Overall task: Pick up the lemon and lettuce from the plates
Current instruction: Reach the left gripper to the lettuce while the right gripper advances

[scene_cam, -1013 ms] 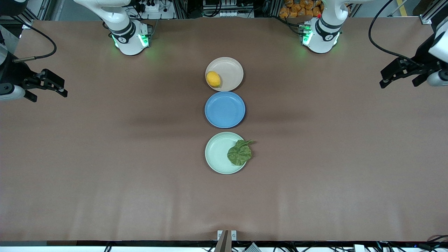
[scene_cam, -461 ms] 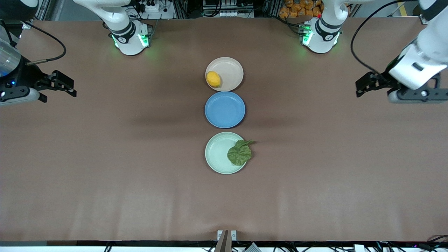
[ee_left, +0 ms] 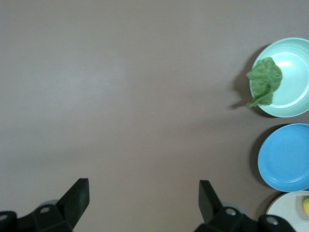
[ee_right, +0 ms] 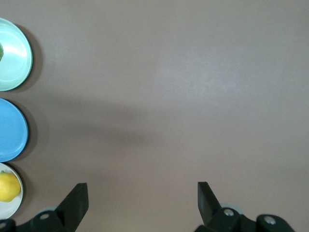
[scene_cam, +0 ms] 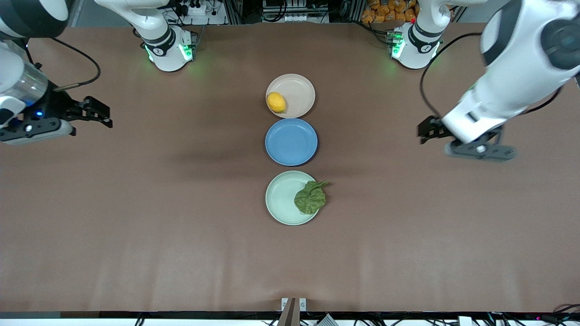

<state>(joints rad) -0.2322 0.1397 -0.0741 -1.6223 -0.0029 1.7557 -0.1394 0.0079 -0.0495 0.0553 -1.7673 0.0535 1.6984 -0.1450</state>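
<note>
Front view: three plates in column mid-table. Beige plate (scene_cam: pixel 290 95) nearest bases, lemon (scene_cam: pixel 276 102) at its 8 o'clock. Blue plate (scene_cam: pixel 291 141) bare, between the others. Mint plate (scene_cam: pixel 290 198) nearest camera; lettuce (scene_cam: pixel 311 197) at its 3 o'clock, stem overhanging rim toward left arm's end, likely easy edge to pinch. Left gripper (scene_cam: pixel 426 131) over bare table (scene_cam: pixel 136 226) at left arm's end; right gripper (scene_cam: pixel 97 112) over right arm's end. Neither holds anything.

Left wrist view: fingers (ee_left: pixel 75 198) spread wide, empty; lettuce (ee_left: pixel 264 79) far off.

Right wrist view: fingers (ee_right: pixel 75 200) spread, empty; lemon (ee_right: pixel 8 186) at edge.
</note>
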